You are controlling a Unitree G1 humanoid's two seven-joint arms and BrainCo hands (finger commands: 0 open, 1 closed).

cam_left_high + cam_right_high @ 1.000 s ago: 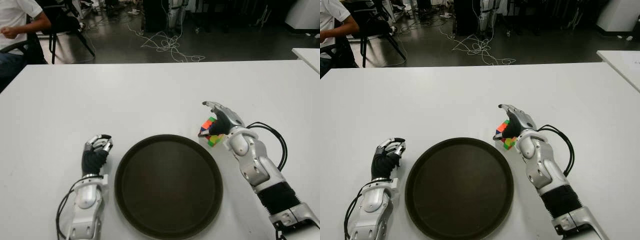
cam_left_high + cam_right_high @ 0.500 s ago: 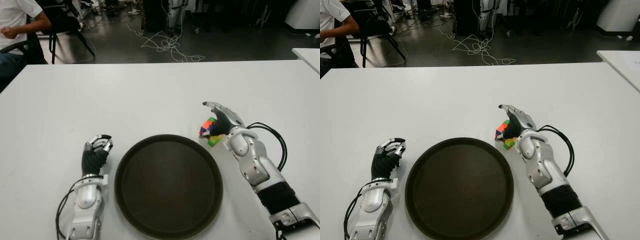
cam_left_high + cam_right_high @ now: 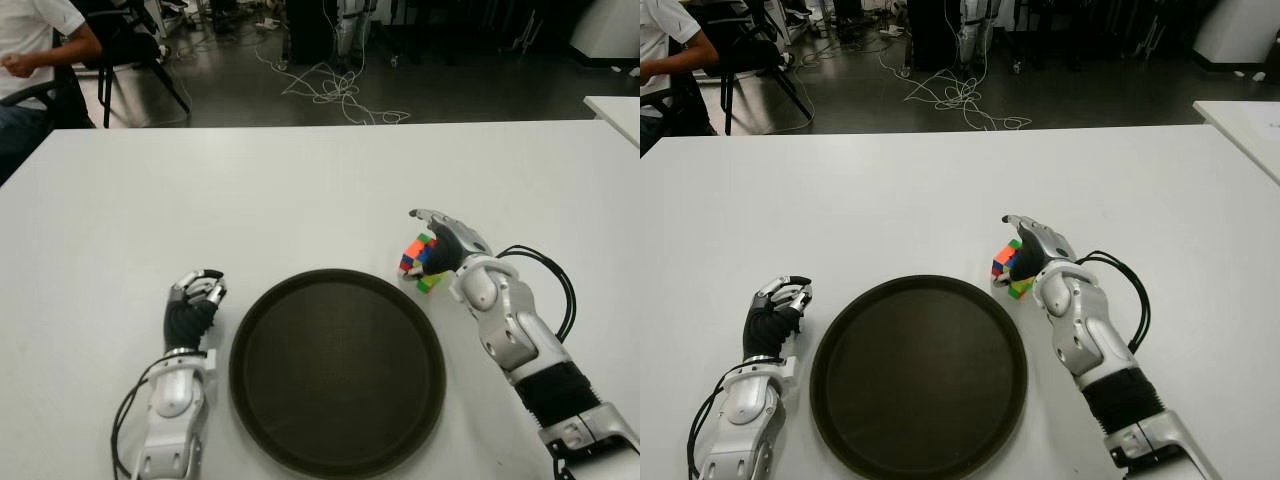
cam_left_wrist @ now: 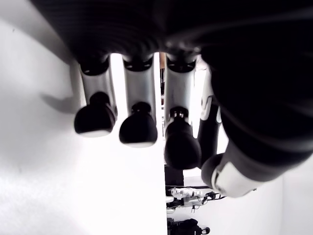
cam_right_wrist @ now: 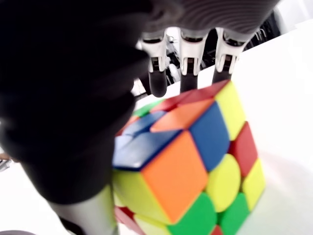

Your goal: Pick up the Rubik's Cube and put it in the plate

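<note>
**Rubik's Cube on the bench by the open right robot hand, beside the plate rim**

Your right robot hand (image 3: pixel 432 252) is open around the Rubik's Cube (image 3: pixel 418 259): its wrist view shows three fingers (image 5: pixel 189 58) beyond the cube's far top edge and the thumb at the near side. The cube sits on the bench, turned at an angle, just beside the far right rim of the plate (image 3: pixel 337 372) and outside it.

The plate is round, dark and lies flat between your two arms, with nothing in it.

Your left robot hand (image 3: pixel 194 292) shows to the left of the plate, fingers curled in, holding nothing.

Beyond the bench's far edge: loose cables (image 3: pixel 335 90) on the floor, and a seated person (image 3: pixel 35 50) at the far left.
</note>
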